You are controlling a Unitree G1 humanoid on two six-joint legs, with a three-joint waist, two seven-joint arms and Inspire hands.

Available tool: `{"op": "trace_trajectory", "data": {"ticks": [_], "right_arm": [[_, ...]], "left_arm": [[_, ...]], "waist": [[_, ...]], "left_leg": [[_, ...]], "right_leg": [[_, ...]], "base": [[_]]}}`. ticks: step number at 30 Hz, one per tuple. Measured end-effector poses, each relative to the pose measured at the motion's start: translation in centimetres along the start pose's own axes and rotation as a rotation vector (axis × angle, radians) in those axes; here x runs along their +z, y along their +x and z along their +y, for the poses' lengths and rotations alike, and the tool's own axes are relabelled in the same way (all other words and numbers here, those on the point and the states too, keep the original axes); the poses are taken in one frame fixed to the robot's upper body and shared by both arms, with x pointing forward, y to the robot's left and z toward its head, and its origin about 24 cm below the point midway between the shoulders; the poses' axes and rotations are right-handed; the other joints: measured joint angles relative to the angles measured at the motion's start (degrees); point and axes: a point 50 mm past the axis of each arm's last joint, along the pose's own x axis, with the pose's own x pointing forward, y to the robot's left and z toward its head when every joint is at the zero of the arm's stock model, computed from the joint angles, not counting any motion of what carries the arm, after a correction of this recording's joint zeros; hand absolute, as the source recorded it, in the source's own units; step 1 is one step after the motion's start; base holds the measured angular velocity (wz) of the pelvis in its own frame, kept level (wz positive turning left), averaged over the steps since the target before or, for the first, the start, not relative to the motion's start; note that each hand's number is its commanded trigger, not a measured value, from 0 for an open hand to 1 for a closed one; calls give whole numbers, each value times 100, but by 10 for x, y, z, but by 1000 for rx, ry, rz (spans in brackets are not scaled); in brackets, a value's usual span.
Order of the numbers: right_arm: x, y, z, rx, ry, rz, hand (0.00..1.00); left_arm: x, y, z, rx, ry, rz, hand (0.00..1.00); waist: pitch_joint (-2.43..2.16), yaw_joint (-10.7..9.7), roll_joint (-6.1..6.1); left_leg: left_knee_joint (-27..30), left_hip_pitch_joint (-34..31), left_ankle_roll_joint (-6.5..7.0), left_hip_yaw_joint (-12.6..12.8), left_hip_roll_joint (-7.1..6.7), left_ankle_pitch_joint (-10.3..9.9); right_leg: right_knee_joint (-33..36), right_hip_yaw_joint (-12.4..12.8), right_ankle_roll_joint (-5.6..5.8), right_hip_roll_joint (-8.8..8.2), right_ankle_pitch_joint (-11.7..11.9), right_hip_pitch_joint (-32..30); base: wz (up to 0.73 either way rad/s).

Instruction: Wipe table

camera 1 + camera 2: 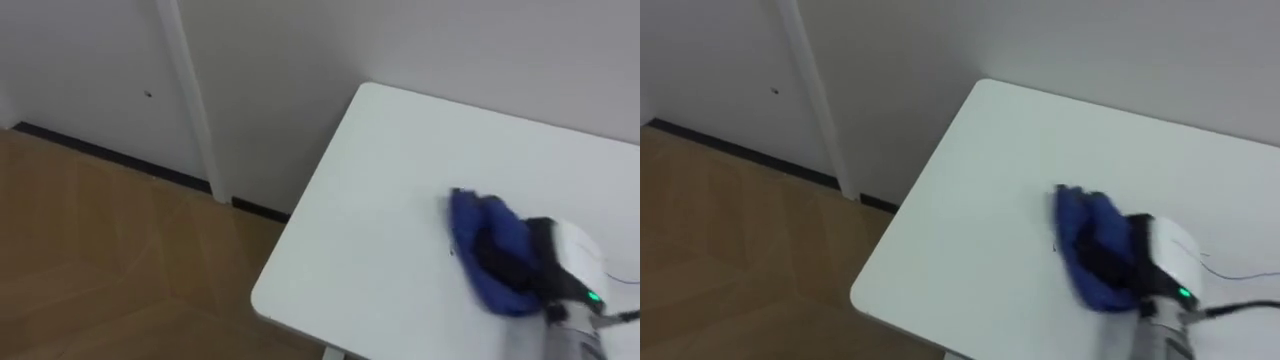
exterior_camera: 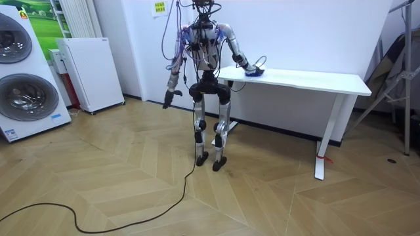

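Cloth (image 1: pixel 478 228) first: one blue piece is lying bunched under your robot's right hand (image 1: pixel 506 261), whose dark fingers are resting on top of it; you cannot tell whether they are gripping or just pressing. Both are sitting on the single white table (image 1: pixel 380 180), near the end where the robot is standing. Its left hand (image 2: pixel 168 99) is hanging at its side. Two washing machines (image 2: pixel 26 98) are standing stacked at the room view's left.

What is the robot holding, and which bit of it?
The right robot hand is on the middle of the blue cloth on the table; whether it grips or only presses cannot be told. The left robot hand hangs at its side.
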Motion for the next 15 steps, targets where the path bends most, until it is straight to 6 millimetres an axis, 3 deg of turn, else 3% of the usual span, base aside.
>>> {"op": "trace_trajectory", "data": {"ticks": [2,5,9,15], "right_arm": [[-37,-2,-16,-43,5,165,100],[-60,-13,-22,-64,10,256,100],[-57,-11,-22,-67,3,247,100],[-19,10,-13,-38,-62,170,100]], "left_arm": [[-13,-1,8,28,-43,41,0],[-15,-2,6,28,-70,51,0],[-3,-1,-4,5,-95,24,0],[24,0,-27,-68,-44,-59,0]], "waist": [[-18,-43,-13],[-19,-42,-48],[-14,-127,-63],[31,1,-46]], "left_leg": [[-75,136,2,238,21,1],[-146,180,11,350,33,-4],[-126,173,26,356,18,-9],[-66,149,27,353,34,-10]], "right_leg": [[-28,291,16,-5,-9,84],[-15,383,28,-8,-11,89],[-110,248,88,-15,27,132],[-70,267,70,58,36,70]], "base": [[5],[-19],[-14],[-29]]}}
